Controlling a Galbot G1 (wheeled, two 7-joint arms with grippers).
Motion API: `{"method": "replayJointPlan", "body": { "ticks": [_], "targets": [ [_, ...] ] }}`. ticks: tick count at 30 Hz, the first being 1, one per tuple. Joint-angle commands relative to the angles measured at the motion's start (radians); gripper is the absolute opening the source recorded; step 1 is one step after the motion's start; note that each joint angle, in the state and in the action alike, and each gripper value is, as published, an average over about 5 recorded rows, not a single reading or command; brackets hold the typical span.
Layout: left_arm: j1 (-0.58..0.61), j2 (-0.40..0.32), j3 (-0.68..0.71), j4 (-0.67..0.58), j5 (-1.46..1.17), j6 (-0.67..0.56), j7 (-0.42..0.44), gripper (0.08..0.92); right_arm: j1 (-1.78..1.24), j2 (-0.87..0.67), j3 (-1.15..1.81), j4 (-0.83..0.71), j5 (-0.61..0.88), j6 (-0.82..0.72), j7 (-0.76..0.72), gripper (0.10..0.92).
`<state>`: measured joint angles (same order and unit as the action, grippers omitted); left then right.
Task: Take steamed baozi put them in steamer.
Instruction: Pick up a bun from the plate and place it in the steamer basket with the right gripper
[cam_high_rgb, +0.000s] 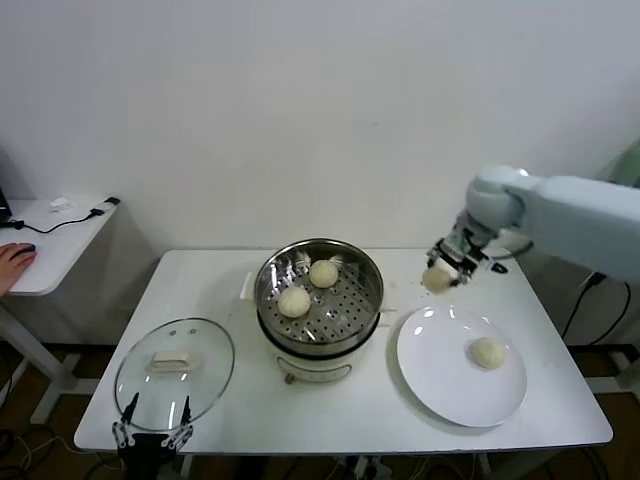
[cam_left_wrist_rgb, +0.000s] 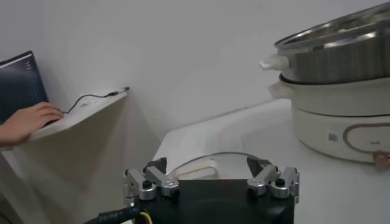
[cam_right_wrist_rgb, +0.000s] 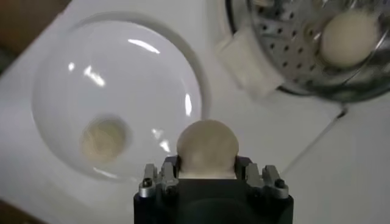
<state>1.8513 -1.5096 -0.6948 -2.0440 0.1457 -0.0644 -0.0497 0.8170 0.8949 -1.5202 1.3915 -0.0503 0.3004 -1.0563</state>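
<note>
The steel steamer (cam_high_rgb: 340, 325) stands mid-table with two baozi inside it (cam_high_rgb: 294, 301) (cam_high_rgb: 323, 273). My right gripper (cam_high_rgb: 441, 275) hangs in the air between the steamer and the white plate (cam_high_rgb: 440, 385), shut on a third baozi (cam_right_wrist_rgb: 207, 148) that fills the space between its fingers. Another baozi (cam_high_rgb: 488, 352) lies on the plate, seen also in the right wrist view (cam_right_wrist_rgb: 102, 139). The steamer rim (cam_right_wrist_rgb: 292, 79) with one bun (cam_right_wrist_rgb: 348, 38) shows there too. My left gripper (cam_high_rgb: 152, 420) stays low at the table's front left edge, open and holding nothing.
A round glass lid (cam_high_rgb: 175, 372) lies flat on the table's left side, just beyond my left gripper. A side desk (cam_high_rgb: 55, 235) with a cable and a person's hand (cam_high_rgb: 14, 262) stands at far left. A white wall is behind the table.
</note>
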Motion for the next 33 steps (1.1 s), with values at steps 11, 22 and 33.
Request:
{"method": "replayJointPlan", "body": {
  "ticks": [11,22,33],
  "targets": [
    [-0.011,0.017,0.012,-0.019,0.006,0.025,0.004,0.823,-0.058,0.407,0.094,0.043,-0.201,0.324,0.004,0.602],
    [-0.011,0.024,0.010,-0.006,0.001,0.024,0.005,0.823,-0.204,0.403,0.058,0.036,-0.167,0.261,-0.018,0.602],
    [-0.013,0.028,0.009,0.007,0.000,0.023,0.005,0.823,-0.256,0.436,0.047,-0.049,-0.119,0.230,-0.017,0.602]
  ]
}}
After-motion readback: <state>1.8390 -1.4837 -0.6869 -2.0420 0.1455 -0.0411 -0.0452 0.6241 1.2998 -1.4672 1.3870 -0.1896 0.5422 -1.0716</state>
